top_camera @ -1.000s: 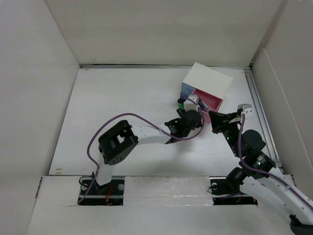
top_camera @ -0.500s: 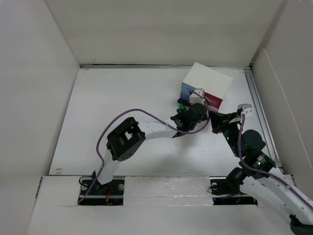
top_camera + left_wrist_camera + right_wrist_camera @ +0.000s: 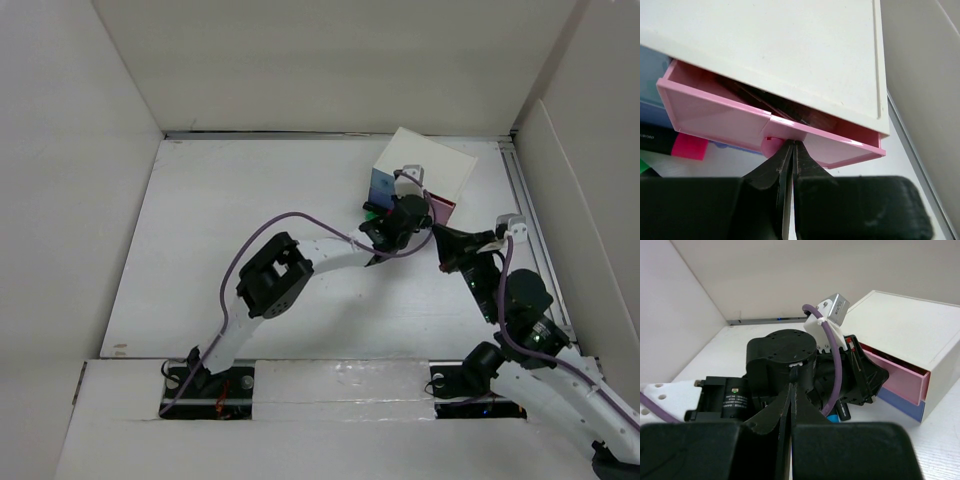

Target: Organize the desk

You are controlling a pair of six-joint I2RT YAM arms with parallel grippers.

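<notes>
Touching the pink drawer [image 3: 715,117] beside its knob [image 3: 771,145] just ahead, the left gripper [image 3: 788,149], pinched shut and empty, meets a light box [image 3: 790,50] likely to skid on the smooth desk [image 3: 230,220].

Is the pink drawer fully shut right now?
No, the pink drawer sticks out from the white box, its inside showing.

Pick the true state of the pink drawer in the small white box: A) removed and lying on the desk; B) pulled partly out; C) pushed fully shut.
B: the pink plastic drawer juts out past the front of the small white rectangular box, its dark contents showing, with the shut left tool at its front.
</notes>
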